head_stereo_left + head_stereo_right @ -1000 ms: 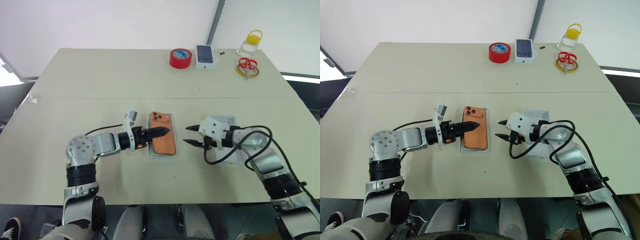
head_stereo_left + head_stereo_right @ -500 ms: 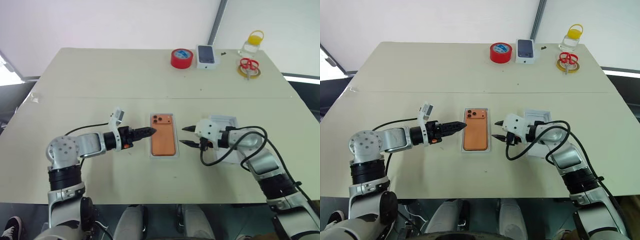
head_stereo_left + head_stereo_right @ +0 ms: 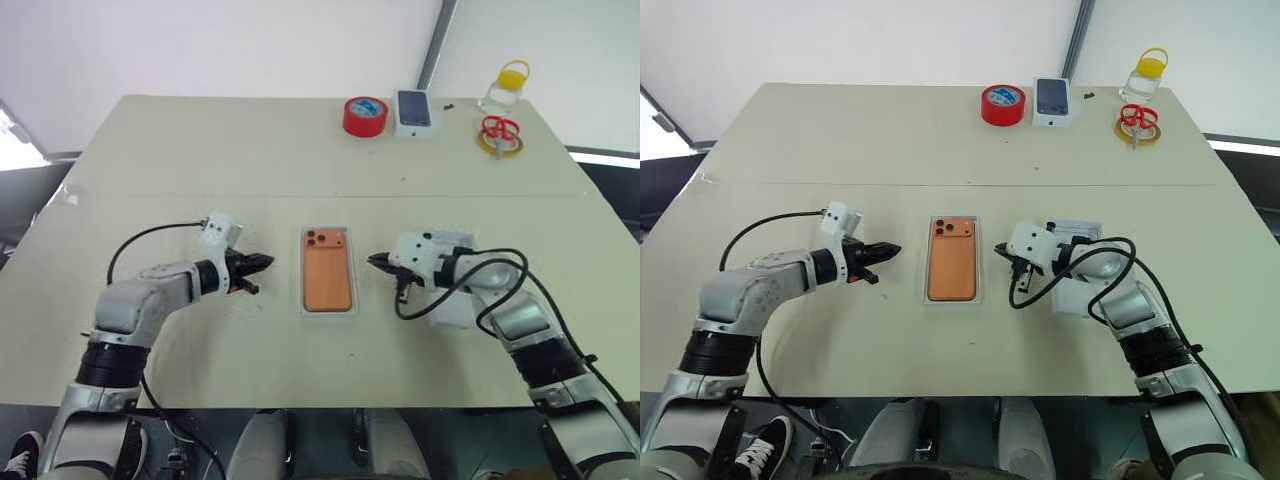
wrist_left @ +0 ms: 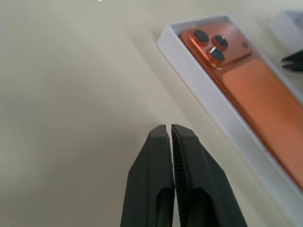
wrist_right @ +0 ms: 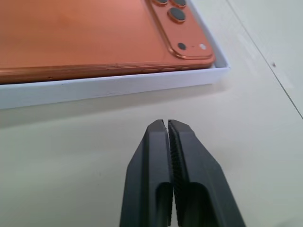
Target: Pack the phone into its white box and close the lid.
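Observation:
The orange phone (image 3: 328, 272) lies camera side up inside the shallow white box (image 3: 328, 313) at the middle of the table. To its left my left gripper (image 3: 268, 263) is shut and empty, a short way from the box and pointing at it. The left wrist view has these shut fingers (image 4: 158, 146) with the phone (image 4: 251, 85) beyond them. On the right, my right gripper (image 3: 373, 260) is shut and empty, its tip close to the box's right wall (image 5: 118, 87). The lid (image 3: 452, 308) lies under and behind my right arm, partly hidden.
At the far edge of the table stand a red tape roll (image 3: 364, 116), a small white box with a phone picture (image 3: 413, 112), red scissors on a yellow tape ring (image 3: 497, 135) and a bottle with a yellow cap (image 3: 503, 88).
My left gripper has drawn back to the left, off the phone, rolled and shut. My right gripper has shut, staying near the box's right side.

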Available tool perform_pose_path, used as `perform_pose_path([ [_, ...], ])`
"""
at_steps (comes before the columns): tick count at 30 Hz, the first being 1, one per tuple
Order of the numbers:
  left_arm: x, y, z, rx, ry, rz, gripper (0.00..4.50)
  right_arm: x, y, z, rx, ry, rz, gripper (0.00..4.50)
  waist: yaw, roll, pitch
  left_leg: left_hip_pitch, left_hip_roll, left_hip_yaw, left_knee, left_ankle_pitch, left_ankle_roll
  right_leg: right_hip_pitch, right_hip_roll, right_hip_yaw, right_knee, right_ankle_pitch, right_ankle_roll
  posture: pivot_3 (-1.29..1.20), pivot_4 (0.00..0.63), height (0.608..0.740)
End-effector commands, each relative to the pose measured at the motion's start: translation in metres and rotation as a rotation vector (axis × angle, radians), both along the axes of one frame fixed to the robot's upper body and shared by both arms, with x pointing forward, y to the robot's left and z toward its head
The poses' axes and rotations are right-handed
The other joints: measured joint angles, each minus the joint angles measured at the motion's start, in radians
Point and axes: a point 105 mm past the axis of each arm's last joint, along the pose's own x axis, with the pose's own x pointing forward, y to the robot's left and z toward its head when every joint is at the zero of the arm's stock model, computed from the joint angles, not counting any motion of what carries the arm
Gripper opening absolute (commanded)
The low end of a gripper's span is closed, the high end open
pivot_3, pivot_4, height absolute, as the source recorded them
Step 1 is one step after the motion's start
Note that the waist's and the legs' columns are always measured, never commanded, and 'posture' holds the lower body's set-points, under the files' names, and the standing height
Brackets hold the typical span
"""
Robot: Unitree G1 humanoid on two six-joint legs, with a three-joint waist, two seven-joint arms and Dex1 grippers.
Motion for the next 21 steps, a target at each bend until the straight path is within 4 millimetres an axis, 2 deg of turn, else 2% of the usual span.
perform_pose_path([
  [1, 0.003, -0.025, -0.005, 0.085, -0.067, -0.143, 0.02, 0.001, 0.011, 0.002, -0.003, -0.033, 0.028, 0.0, 0.002, 0.0, 0.0, 0.0, 0.0, 0.0, 0.0, 0.0, 0.0, 0.0, 0.0, 0.0, 0.0, 0.0, 0.0, 0.0, 0.15, 0.74],
  [5, -0.003, -0.061, -0.011, 0.038, -0.035, -0.276, 0.02, 0.001, 0.01, 0.005, 0.001, -0.04, 0.029, 0.0, 0.001, 0.0, 0.0, 0.0, 0.0, 0.0, 0.001, 0.0, 0.001, 0.0, 0.0, 0.0, 0.0, 0.0, 0.0, 0.0, 0.15, 0.74],
  [8, 0.0, -0.075, -0.011, 0.018, -0.038, -0.317, 0.02, 0.002, 0.002, 0.007, -0.017, -0.045, 0.023, 0.0, 0.001, 0.0, 0.0, -0.001, -0.001, 0.0, 0.001, -0.001, 0.002, 0.0, 0.0, 0.0, 0.0, 0.0, 0.001, 0.0, 0.15, 0.74],
  [12, 0.0, -0.102, 0.001, -0.048, -0.042, -0.404, 0.02, 0.004, -0.017, 0.013, -0.049, -0.053, -0.008, 0.0, 0.004, 0.0, 0.0, -0.001, -0.001, 0.0, 0.002, -0.001, 0.002, 0.001, 0.0, -0.001, 0.0, 0.0, 0.001, 0.0, 0.15, 0.74],
  [15, 0.001, -0.12, 0.003, -0.048, -0.059, -0.445, 0.02, 0.003, -0.031, 0.014, -0.078, -0.052, -0.028, 0.0, 0.002, 0.0, 0.0, -0.001, -0.002, 0.0, 0.002, -0.001, 0.004, 0.001, -0.001, 0.0, 0.0, 0.001, 0.002, 0.0, 0.15, 0.74],
  [18, -0.005, -0.147, 0.007, -0.089, -0.071, -0.504, 0.02, 0.001, -0.051, 0.015, -0.101, -0.048, -0.069, 0.0, 0.001, 0.0, 0.0, -0.001, -0.002, 0.0, 0.002, -0.002, 0.004, 0.001, -0.001, 0.0, -0.001, 0.002, 0.004, 0.0, 0.15, 0.74],
  [21, -0.005, -0.154, 0.003, -0.069, -0.084, -0.513, 0.02, -0.004, -0.059, 0.012, -0.116, -0.038, -0.081, 0.0, -0.001, 0.0, 0.0, -0.001, -0.001, 0.0, 0.002, -0.002, 0.004, 0.001, -0.001, -0.001, -0.001, 0.002, 0.004, 0.0, 0.15, 0.74],
])
